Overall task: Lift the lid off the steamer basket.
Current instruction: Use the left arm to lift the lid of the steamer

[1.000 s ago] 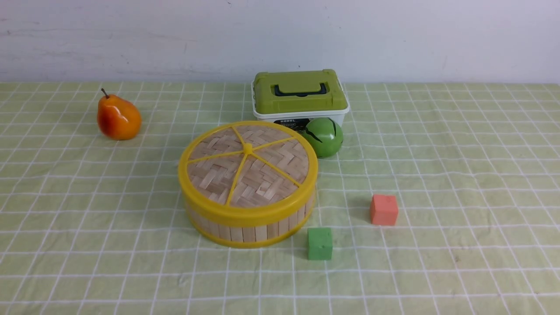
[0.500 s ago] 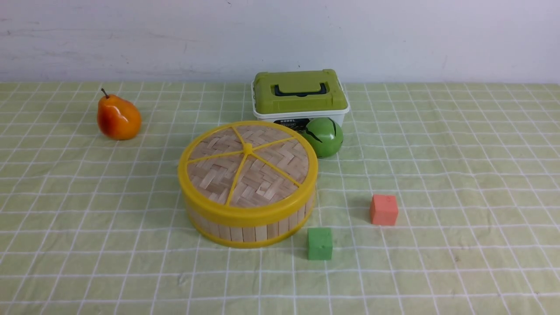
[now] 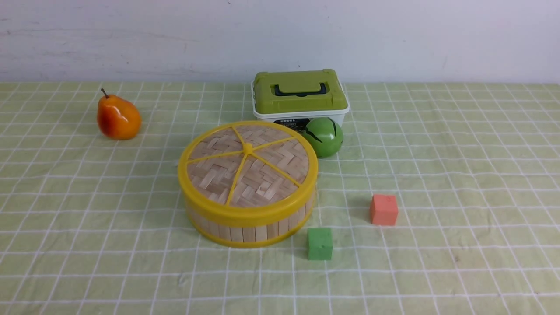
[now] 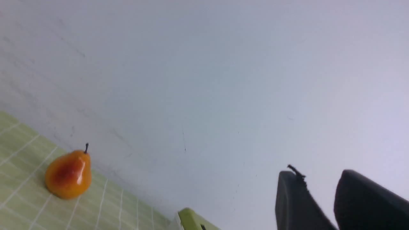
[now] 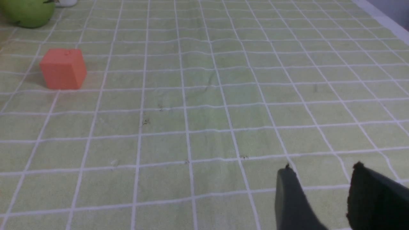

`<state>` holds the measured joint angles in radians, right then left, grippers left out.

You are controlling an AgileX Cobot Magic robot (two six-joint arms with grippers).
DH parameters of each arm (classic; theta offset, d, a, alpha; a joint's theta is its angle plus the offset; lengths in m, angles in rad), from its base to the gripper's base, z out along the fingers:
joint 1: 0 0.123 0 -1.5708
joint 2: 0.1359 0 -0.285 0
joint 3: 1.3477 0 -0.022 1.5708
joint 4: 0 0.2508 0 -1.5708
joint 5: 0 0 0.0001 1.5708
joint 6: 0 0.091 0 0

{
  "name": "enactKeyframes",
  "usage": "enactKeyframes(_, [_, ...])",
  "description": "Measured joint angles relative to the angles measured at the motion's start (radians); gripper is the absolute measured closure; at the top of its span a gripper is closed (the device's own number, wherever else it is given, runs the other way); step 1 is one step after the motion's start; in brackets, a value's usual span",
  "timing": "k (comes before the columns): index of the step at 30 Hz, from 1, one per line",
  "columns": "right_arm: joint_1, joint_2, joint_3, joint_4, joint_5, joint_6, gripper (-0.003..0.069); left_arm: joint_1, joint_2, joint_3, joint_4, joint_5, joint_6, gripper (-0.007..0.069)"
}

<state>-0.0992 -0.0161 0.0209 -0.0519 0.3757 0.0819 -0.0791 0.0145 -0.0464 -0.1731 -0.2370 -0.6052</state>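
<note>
The lid (image 3: pixel 258 170) caps the steamer basket (image 3: pixel 249 232), clear of the surface's (image 3: pixel 459 144) edges; left hand (image 4: pixel 318 175) and right hand (image 5: pixel 322 168) hang slightly parted, empty, pre-approach.

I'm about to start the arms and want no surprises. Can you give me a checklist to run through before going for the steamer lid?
1. The lid sits flat on the basket: ok.
2. Nothing lies on the lid: ok.
3. The left fingers are open and empty: ok.
4. The right fingers are open and empty: ok.
5. Rim clear of the ball: cannot tell; it is close.
6. An arm over the lid: not ok; none shows in the front view.
</note>
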Motion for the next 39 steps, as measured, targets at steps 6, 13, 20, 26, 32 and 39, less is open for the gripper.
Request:
enactKeyframes(6, [0.000, 0.000, 0.000, 0.000, 0.000, 0.000, 0.0418, 0.000, 0.293, -0.397, 0.033, 0.351, 0.117, 0.0637])
enactKeyframes(13, [0.000, 0.000, 0.000, 0.000, 0.000, 0.000, 0.0418, 0.000, 0.718, -0.717, 0.030, 0.504, 0.222, 0.0637])
enactKeyframes(20, [0.000, 0.000, 0.000, 0.000, 0.000, 0.000, 0.0418, -0.045, 1.067, -1.038, -0.063, 0.722, 0.333, 0.0637])
enactKeyframes(26, [0.000, 0.000, 0.000, 0.000, 0.000, 0.000, 0.0418, -0.199, 1.324, -1.311, -0.057, 0.894, 0.419, 0.0637])
enactKeyframes(32, [0.000, 0.000, 0.000, 0.000, 0.000, 0.000, 0.0418, -0.317, 1.574, -1.558, 0.062, 1.101, 0.382, 0.0637])
enactKeyframes(39, [0.000, 0.000, 0.000, 0.000, 0.000, 0.000, 0.0418, -0.370, 1.813, -1.789, 0.155, 1.276, 0.333, 0.0558])
